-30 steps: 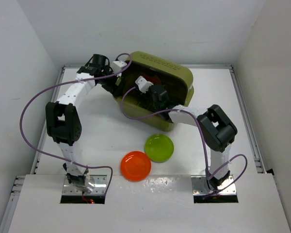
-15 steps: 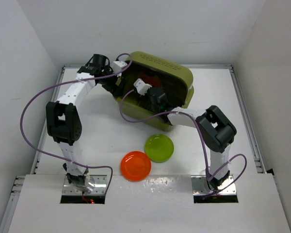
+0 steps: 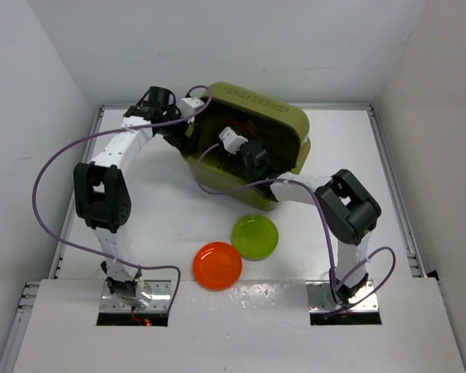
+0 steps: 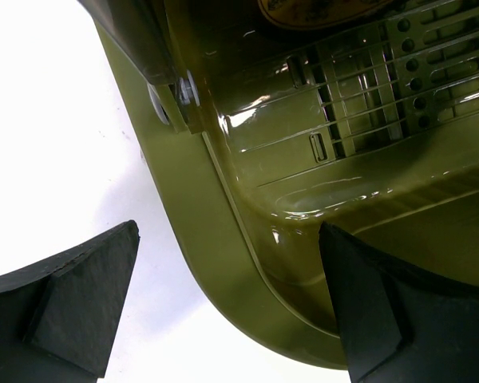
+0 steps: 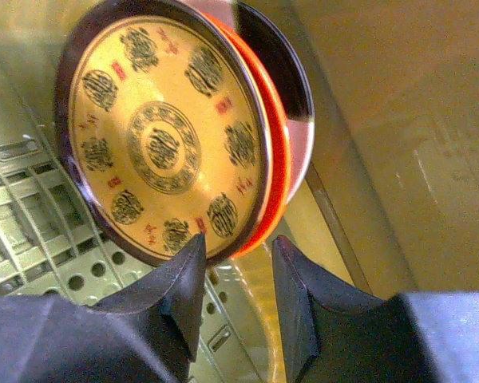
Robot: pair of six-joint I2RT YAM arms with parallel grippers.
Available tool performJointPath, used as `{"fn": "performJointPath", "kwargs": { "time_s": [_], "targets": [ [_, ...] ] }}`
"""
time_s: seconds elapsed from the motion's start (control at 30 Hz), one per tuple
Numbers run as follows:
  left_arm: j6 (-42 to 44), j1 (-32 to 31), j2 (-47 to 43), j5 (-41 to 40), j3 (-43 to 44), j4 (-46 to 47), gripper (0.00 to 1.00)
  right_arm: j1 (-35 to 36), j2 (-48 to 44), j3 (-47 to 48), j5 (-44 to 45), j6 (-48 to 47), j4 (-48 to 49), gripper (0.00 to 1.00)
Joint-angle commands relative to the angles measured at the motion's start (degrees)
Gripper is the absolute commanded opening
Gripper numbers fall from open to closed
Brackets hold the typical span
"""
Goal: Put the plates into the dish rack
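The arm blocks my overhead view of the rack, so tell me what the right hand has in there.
Observer: The brown plate, gold-patterned, stands on edge with its lower rim between the fingers of the right hand. I cannot tell whether they pinch it.
Operator: Say what is behind it.
Observer: An orange-red plate stands right behind it, on the side toward the wall of the rack.
Operator: Now report the left hand.
Observer: The left hand is open and empty, and the rack's rounded corner lies between its fingers. One finger is outside over the table, the other on the rack's inner side.
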Motion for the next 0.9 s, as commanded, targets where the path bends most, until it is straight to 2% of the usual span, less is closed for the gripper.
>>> {"fn": "performJointPath", "kwargs": {
  "time_s": [0.0, 0.33, 0.47, 0.53, 0.57, 0.6, 0.87],
  "targets": [
    [1.91, 1.22, 0.81, -0.85, 0.69, -2.41, 0.98, -0.75, 0.52, 2.27, 0.8, 1.31, 1.73, 0.41],
    [1.91, 1.22, 0.28, -0.32, 0.15, -2.41, 0.98, -0.84, -0.97, 2.54, 0.98, 1.31, 0.68, 0.43],
    [1.91, 1.22, 0.28, -0.32, 0.15, -2.41, 0.98, -0.84, -0.97, 2.09, 0.89, 2.01, 0.76, 0.39],
    [1.91, 1.22, 0.28, -0.32, 0.15, -2.41, 0.98, -0.84, -1.32, 2.01, 1.41, 2.62, 0.94, 0.42],
    [1.91, 1.22, 0.28, -0.32, 0.15, -2.41, 0.98, -0.93, -1.49, 2.27, 1.68, 2.88, 0.68, 0.5],
    [1.91, 1.22, 0.28, -0.32, 0.15, -2.41, 0.98, -0.75, -1.84, 2.27, 1.94, 3.32, -0.02, 0.53],
    [1.91, 1.22, 0.28, 0.21, 0.15, -2.41, 0.98, -0.75, -3.87, 0.07, 2.12, 4.2, -0.56, 0.51]
  ]
}}
